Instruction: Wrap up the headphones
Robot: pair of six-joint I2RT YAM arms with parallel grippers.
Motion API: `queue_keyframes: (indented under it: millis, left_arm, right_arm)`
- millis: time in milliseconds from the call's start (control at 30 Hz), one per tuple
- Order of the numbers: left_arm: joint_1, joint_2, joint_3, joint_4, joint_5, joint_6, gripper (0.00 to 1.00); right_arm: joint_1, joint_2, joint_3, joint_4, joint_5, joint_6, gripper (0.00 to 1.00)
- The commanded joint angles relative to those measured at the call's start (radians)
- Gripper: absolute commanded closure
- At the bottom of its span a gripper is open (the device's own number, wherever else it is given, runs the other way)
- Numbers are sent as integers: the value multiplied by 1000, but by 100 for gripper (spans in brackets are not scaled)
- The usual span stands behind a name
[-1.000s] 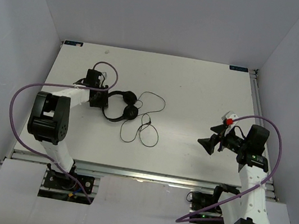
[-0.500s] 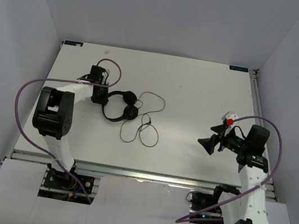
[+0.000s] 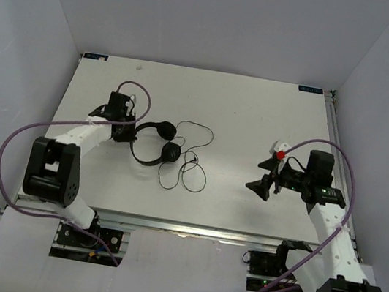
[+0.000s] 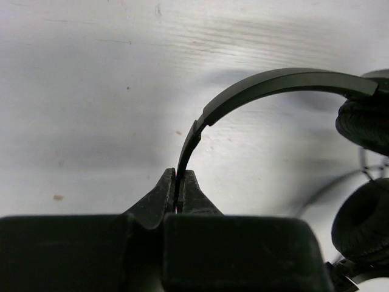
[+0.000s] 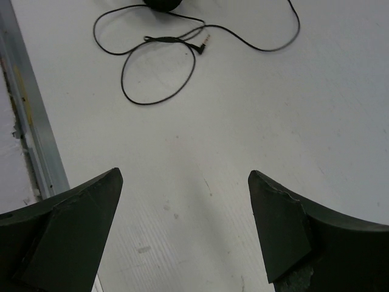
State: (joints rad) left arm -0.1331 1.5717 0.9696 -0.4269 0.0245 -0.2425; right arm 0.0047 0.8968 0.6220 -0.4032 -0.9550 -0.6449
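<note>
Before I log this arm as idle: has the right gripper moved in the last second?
Yes. The right gripper has shifted left, away from the table's right rail and toward the headphones, with its jaws open.

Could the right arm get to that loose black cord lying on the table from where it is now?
Probably yes. The right tool is open and faces the cord, with only bare table between them and nothing blocking the way. Whether the arm stretches that far, I can't tell for sure.
</note>
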Motion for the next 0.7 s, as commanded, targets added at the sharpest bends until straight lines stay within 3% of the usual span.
queue_keyframes:
  millis: [0, 133, 200, 300, 533, 600, 667]
  left_arm:
    - [-9, -326, 32, -14, 49, -91, 100]
    - [-14, -441, 74, -107, 14, -76, 100]
    - [-14, -481, 86, -133, 7, -50, 100]
    - [-15, -531, 103, -172, 19, -27, 100]
    - [-16, -610, 164, -213, 140, -53, 100]
    - [-15, -617, 190, -227, 160, -62, 100]
    - [-15, -624, 207, -243, 175, -73, 100]
  right_arm:
    - [218, 126, 120, 116, 180, -30, 10]
    - [257, 273, 167, 304, -45, -175, 10]
    - [268, 330, 202, 448, -154, -156, 10]
    - [305, 488, 331, 604, -195, -14, 10]
    - [455, 751, 475, 1070, -111, 351, 10]
    - [480, 822, 515, 1179, -91, 518, 10]
    - [507, 894, 546, 1247, -67, 585, 10]
